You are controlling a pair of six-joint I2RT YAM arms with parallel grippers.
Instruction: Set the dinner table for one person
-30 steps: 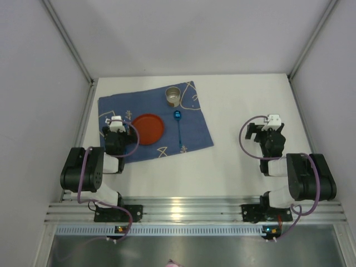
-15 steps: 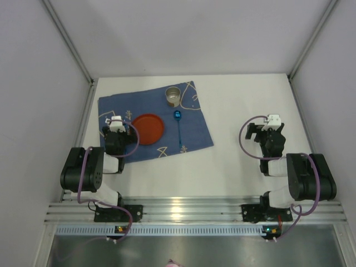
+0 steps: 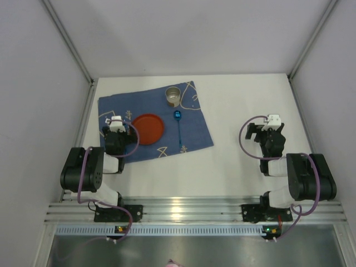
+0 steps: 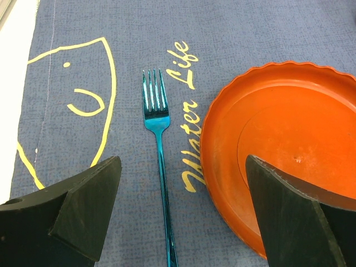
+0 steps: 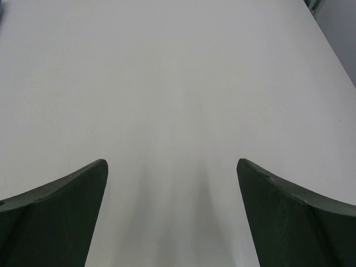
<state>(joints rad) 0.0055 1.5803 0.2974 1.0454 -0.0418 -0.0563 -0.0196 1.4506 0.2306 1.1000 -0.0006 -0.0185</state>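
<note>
The white dinner table [image 3: 239,105] carries a dark blue cloth [image 3: 128,108] with line-drawn fish at the left. On the cloth lie an orange plate [image 3: 148,128], a metal cup [image 3: 173,95] and a blue spoon [image 3: 178,129]. In the left wrist view a blue fork [image 4: 157,130] lies on the cloth [image 4: 72,150] just left of the plate [image 4: 289,150]. My left gripper [image 4: 182,167] is open and empty, low over the fork's handle, with its right finger above the plate's edge. It also shows in the top view [image 3: 115,120]. My right gripper [image 3: 271,123] is open and empty over bare table [image 5: 171,164].
Metal frame posts and pale walls close in the table on the left, right and back. The cloth's right edge ends near the table's middle [image 3: 211,142]. The right wrist view shows only white tabletop [image 5: 178,67].
</note>
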